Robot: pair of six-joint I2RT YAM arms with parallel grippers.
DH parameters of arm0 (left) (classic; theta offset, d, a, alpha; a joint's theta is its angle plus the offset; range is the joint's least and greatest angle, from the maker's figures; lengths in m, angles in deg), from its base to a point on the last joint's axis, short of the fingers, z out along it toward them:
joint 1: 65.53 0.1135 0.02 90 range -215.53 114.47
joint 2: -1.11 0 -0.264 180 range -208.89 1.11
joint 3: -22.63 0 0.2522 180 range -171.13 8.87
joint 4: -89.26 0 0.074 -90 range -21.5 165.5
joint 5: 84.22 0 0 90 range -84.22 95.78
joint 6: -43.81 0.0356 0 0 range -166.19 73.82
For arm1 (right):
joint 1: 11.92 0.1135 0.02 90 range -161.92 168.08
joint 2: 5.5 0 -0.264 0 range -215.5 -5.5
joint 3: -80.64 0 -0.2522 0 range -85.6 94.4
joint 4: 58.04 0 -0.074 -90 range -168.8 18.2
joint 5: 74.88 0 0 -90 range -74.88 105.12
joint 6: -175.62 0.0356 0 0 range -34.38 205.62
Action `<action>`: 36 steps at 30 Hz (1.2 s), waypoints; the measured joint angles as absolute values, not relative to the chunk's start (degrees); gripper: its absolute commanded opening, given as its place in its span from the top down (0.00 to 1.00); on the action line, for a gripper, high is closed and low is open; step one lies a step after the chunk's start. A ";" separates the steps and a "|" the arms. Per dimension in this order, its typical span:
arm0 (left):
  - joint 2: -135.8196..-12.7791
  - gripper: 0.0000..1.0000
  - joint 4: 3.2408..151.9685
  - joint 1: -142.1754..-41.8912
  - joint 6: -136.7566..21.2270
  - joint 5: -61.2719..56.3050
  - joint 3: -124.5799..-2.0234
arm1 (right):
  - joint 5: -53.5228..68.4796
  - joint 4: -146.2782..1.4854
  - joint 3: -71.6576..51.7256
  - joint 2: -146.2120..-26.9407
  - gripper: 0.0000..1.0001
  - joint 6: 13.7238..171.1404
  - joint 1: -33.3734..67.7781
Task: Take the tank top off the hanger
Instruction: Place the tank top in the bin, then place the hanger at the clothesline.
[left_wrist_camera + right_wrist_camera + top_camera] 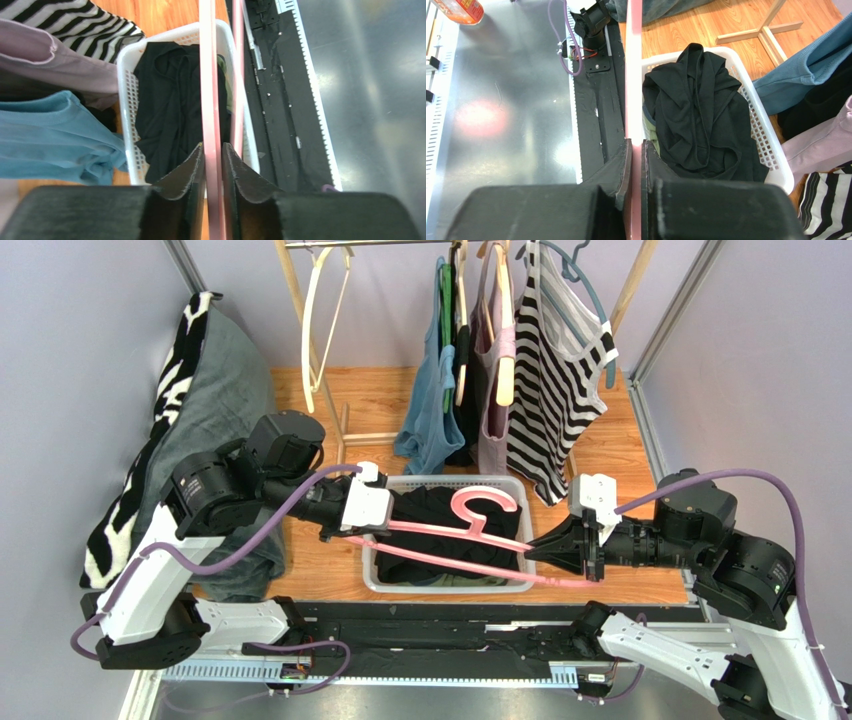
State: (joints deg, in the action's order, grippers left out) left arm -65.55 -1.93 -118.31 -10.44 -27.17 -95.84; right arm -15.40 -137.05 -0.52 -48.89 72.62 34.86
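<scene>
Left gripper [385, 525] [212, 150] pinches one end of the pink hanger [440, 530], with a finger tight on each side of the bar in the wrist view. Right gripper [535, 550] [636, 145] is clamped on the other end, its jaws pressed against the bar. The hanger is held level over the white basket [450, 587]. The black tank top [430, 505] [696, 115] lies bunched inside the basket, under the hanger; it looks off it, though contact is hard to judge from above. Other tops hang on the rack [560, 370] behind.
</scene>
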 measured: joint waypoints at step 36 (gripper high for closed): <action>-31.95 1.00 9.72 -89.11 -32.10 -18.12 -93.94 | 33.07 -108.31 -6.20 -31.39 0.37 76.21 34.86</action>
State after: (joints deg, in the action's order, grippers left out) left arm -31.95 9.72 -89.11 -32.10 -18.12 -93.94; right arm 33.07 -108.31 -6.20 -31.39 76.21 34.86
